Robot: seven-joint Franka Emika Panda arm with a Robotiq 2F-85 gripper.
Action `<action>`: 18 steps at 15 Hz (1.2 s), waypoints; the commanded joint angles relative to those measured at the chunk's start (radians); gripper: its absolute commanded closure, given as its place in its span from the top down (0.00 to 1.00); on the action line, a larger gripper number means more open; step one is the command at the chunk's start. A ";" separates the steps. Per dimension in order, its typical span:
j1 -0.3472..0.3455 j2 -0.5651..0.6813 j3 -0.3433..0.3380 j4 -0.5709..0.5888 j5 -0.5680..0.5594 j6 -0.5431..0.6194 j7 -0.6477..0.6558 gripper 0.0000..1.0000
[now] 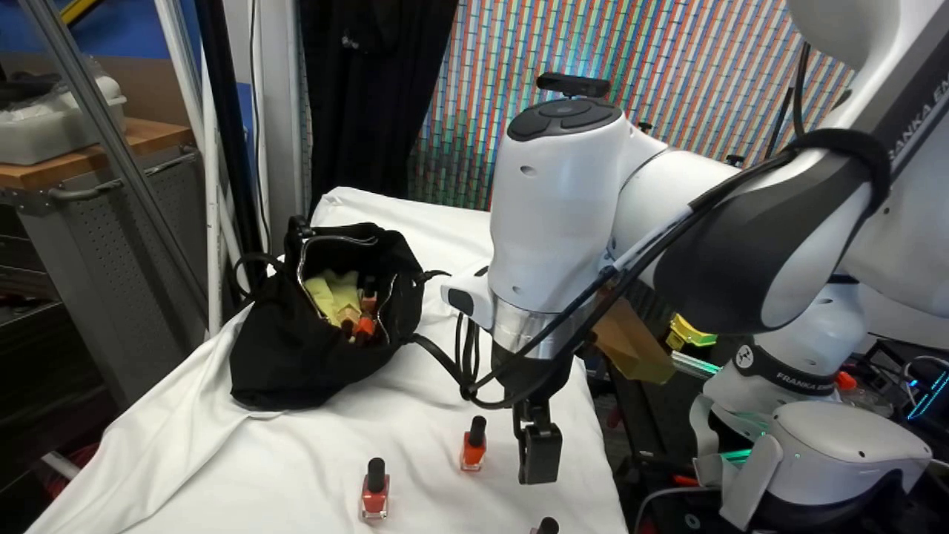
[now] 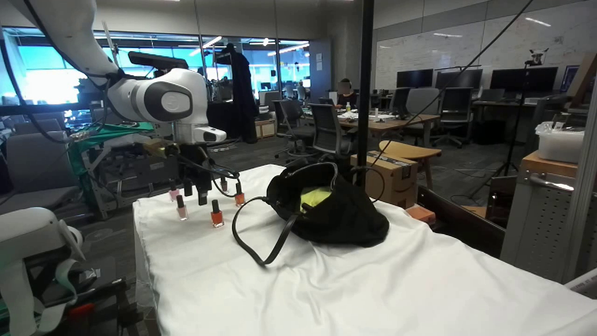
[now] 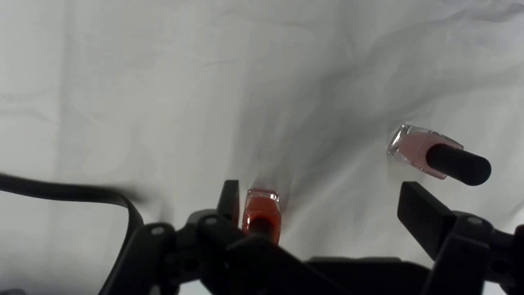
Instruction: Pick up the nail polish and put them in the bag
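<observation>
Several nail polish bottles stand upright on the white cloth, with dark caps: an orange-red one (image 1: 473, 446) and a red one (image 1: 375, 493) in an exterior view, and pink ones, such as the pale bottle (image 2: 182, 210). The black bag (image 1: 296, 363) sits with its mouth gaping, and some nail polish bottles (image 1: 365, 325) lie inside. My gripper (image 1: 537, 463) hangs over the bottles' side of the table, jaws wide apart. Seen from the wrist, a red-orange bottle (image 3: 262, 209) is beside the left finger (image 3: 229, 198), partly hidden by it; a pink bottle (image 3: 417, 149) is beyond the right finger.
Yellow material (image 1: 334, 293) fills part of the bag. A looped handle (image 2: 261, 256) spreads over the tablecloth (image 2: 326, 298) toward the bottles. Loose cables (image 1: 467, 356) dangle from my wrist. A dark pole (image 2: 366, 84) rises behind the bag.
</observation>
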 commanded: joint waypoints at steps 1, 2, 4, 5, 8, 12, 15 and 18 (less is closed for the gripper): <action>0.004 0.041 -0.012 0.035 -0.042 0.031 -0.032 1.00; 0.004 0.049 -0.015 0.043 -0.052 0.028 -0.037 1.00; 0.003 0.059 -0.024 0.054 -0.077 0.032 -0.042 1.00; 0.003 0.065 -0.027 0.060 -0.084 0.033 -0.050 1.00; 0.000 0.087 -0.036 0.079 -0.101 0.045 -0.074 1.00; -0.005 0.129 -0.053 0.101 -0.105 0.070 -0.108 1.00; -0.012 0.166 -0.077 0.121 -0.123 0.089 -0.124 1.00; -0.021 0.198 -0.093 0.141 -0.119 0.098 -0.153 1.00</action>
